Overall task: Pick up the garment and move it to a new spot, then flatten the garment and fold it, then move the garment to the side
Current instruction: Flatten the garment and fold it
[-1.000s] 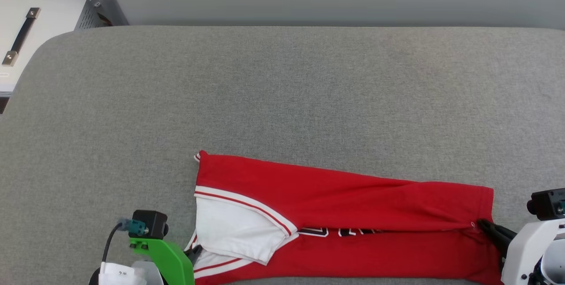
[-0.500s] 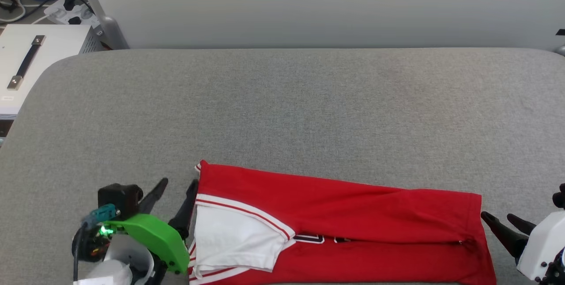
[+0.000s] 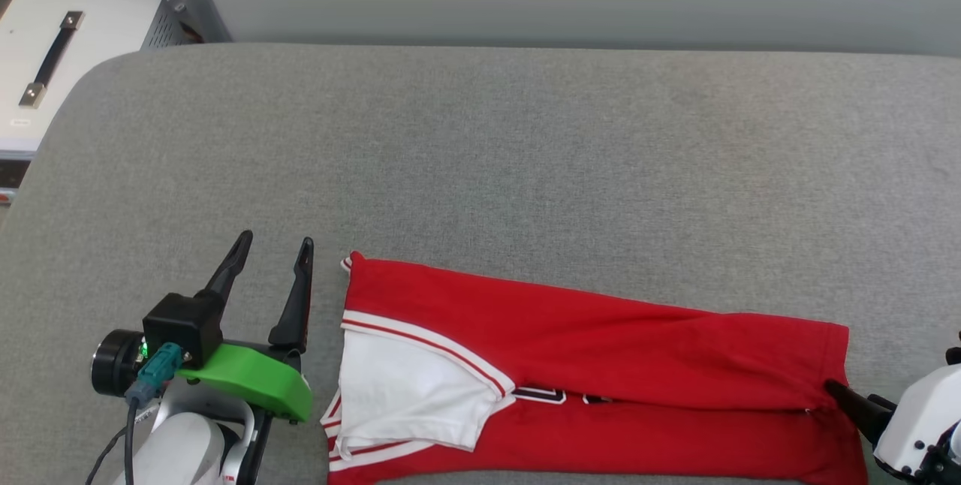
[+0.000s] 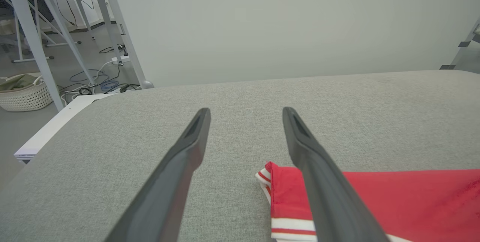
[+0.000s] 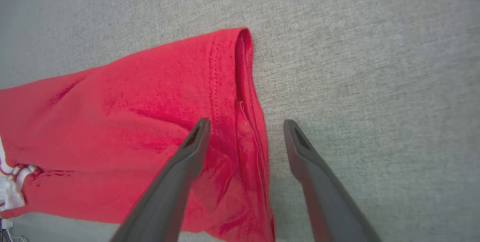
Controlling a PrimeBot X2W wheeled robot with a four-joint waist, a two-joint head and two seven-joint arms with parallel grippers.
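Loosely folded garment (image 3: 601, 350) lies on grey weave (image 3: 480, 155); left tool (image 3: 275, 239), right tool (image 5: 246, 121) released

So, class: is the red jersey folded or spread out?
Folded: the garment lies as a long band, a red flap lapped over most of the chest print.

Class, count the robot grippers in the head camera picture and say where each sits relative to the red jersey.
2. The left gripper stands open beside the collar end of the jersey, apart from it. The right gripper is open at the hem end, lower right.
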